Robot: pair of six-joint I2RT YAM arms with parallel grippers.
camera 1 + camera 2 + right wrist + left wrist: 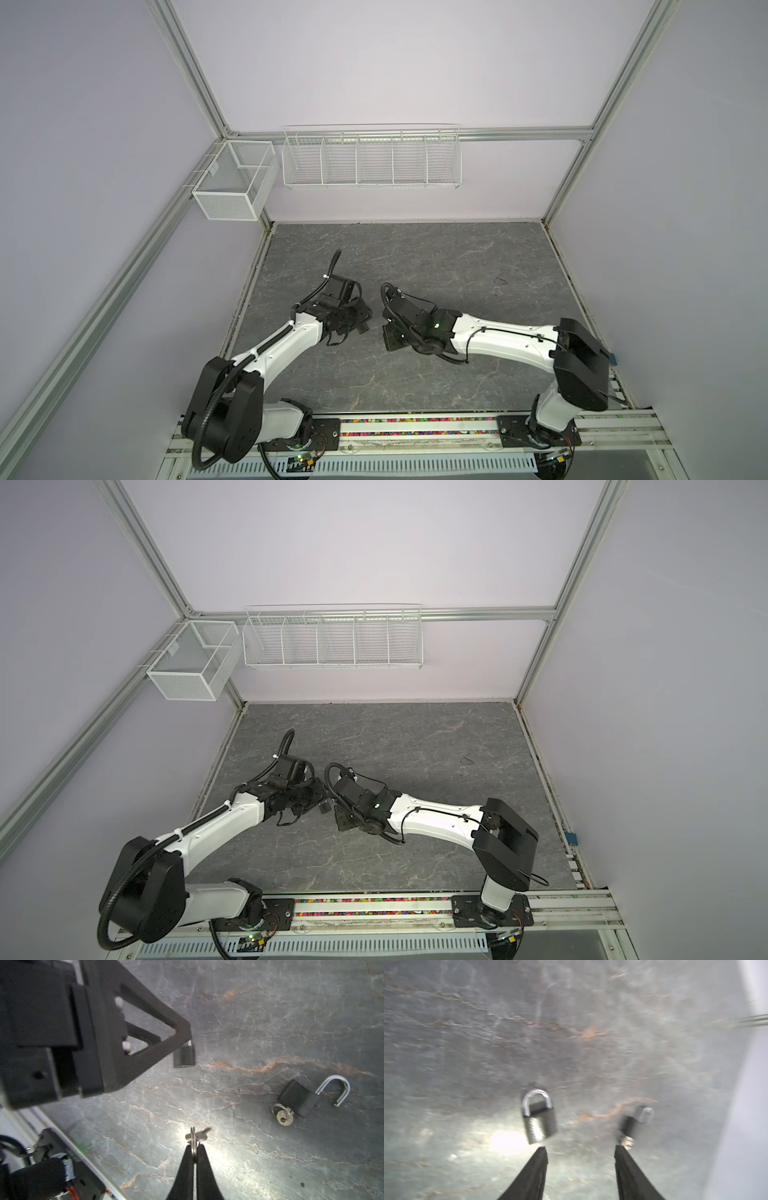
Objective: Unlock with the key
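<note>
Reading through blur: left tool (pixel 580 1147) jaws apart, shut padlock (pixel 539 1119) just beyond one fingertip (pixel 542 1152), midway across the bench (pixel 467 1043), visible in both top views. Right tool (pixel 195 1146) clamps the key (pixel 199 1136).

opened padlock (pixel 299 1098) lying rightward, far tabletop (pixel 415 249) free

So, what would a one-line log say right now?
left gripper: open, empty | closed padlock: loose, ahead of it | right gripper: shut on key | other padlock: open, own key inserted
</note>
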